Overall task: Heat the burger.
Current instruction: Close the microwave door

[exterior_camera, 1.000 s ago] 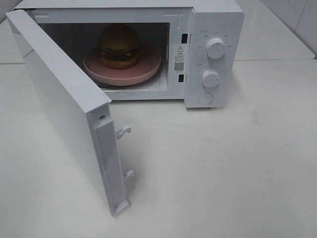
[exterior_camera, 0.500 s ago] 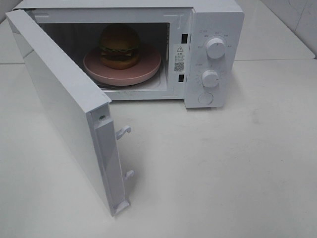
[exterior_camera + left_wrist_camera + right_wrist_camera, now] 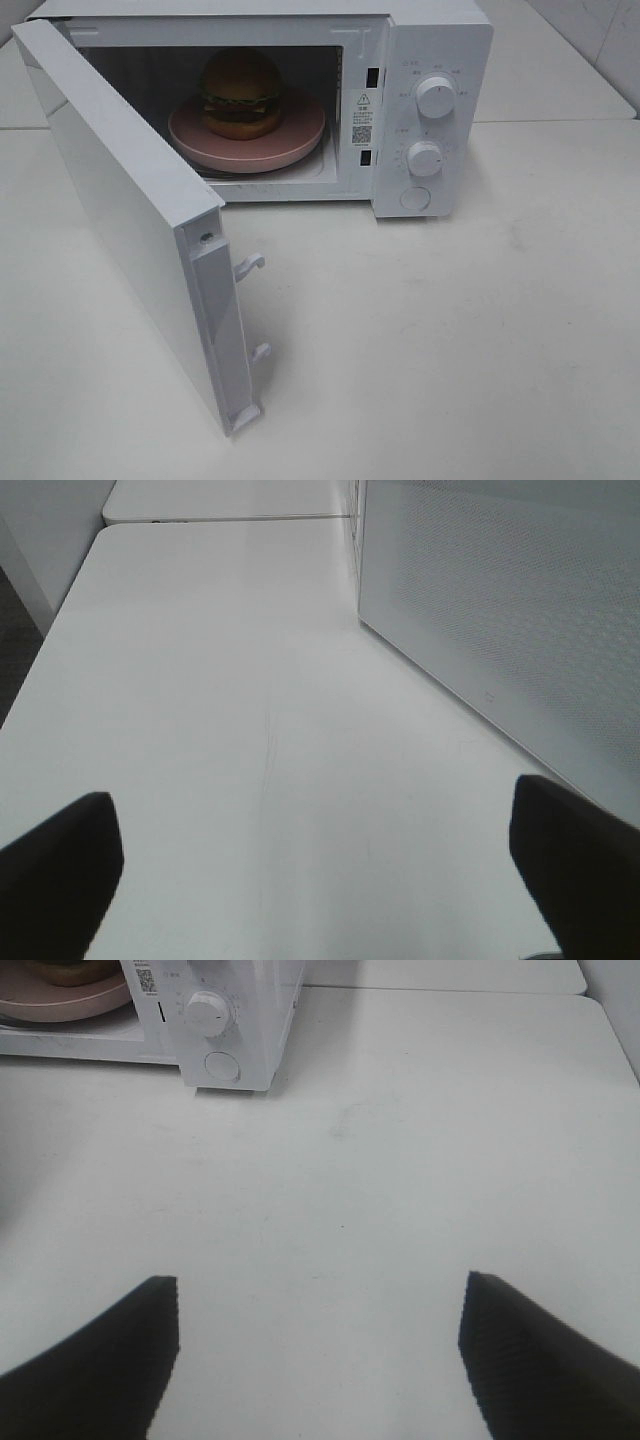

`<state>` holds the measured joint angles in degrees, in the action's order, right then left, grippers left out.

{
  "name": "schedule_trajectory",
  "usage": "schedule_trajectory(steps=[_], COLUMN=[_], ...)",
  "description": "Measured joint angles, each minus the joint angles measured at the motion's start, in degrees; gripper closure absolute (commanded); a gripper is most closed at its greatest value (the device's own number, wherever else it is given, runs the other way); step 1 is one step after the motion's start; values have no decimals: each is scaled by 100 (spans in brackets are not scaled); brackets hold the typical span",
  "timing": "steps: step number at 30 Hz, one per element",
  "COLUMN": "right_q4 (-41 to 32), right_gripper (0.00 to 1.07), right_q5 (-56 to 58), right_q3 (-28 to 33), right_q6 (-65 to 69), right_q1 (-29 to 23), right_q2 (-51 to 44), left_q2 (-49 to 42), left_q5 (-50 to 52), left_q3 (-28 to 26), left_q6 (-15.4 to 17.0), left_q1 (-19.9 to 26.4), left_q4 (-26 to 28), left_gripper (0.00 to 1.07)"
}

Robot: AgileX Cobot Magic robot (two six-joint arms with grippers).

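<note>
The burger [image 3: 241, 93] sits on a round pink plate [image 3: 295, 140] inside a white microwave [image 3: 440, 40] whose door [image 3: 130, 210] hangs wide open toward the front left. Neither arm shows in the exterior high view. In the left wrist view my left gripper [image 3: 320, 880] is open over bare table, with the outer face of the door [image 3: 520, 610] beside it. In the right wrist view my right gripper [image 3: 318, 1360] is open and empty above the table, well in front of the microwave [image 3: 240, 1020]; the plate's edge [image 3: 70, 1000] and a sliver of the burger [image 3: 62, 972] show at a corner.
The microwave's panel carries two dials [image 3: 436, 97] [image 3: 425, 158] and a round button [image 3: 414, 198]. Latch hooks [image 3: 250, 265] stick out from the door's free edge. A white table [image 3: 450, 340] spreads in front and to the right.
</note>
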<state>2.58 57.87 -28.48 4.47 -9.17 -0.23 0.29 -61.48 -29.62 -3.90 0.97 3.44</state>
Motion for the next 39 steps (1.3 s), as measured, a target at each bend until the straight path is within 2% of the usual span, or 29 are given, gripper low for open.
schedule_trajectory(steps=[28,34,35,37,38,39], right_q4=[0,0,0,0,0,0], right_gripper=[31,31,31,31,31,31], right_q5=[0,0,0,0,0,0], right_q3=[0,0,0,0,0,0], right_q6=[0,0,0,0,0,0], right_q1=[0,0,0,0,0,0], right_q2=[0,0,0,0,0,0], left_q2=[0,223,390,498,705,705], left_q5=[23,458,579,642,756,756], left_q3=[-23,-155,-155,-155,-155,-155], left_q6=[0,0,6,6,6,6], left_q1=[0,0,0,0,0,0], left_q4=[6,132,132,126,126,126], left_gripper=[9,19,24,28,37,37])
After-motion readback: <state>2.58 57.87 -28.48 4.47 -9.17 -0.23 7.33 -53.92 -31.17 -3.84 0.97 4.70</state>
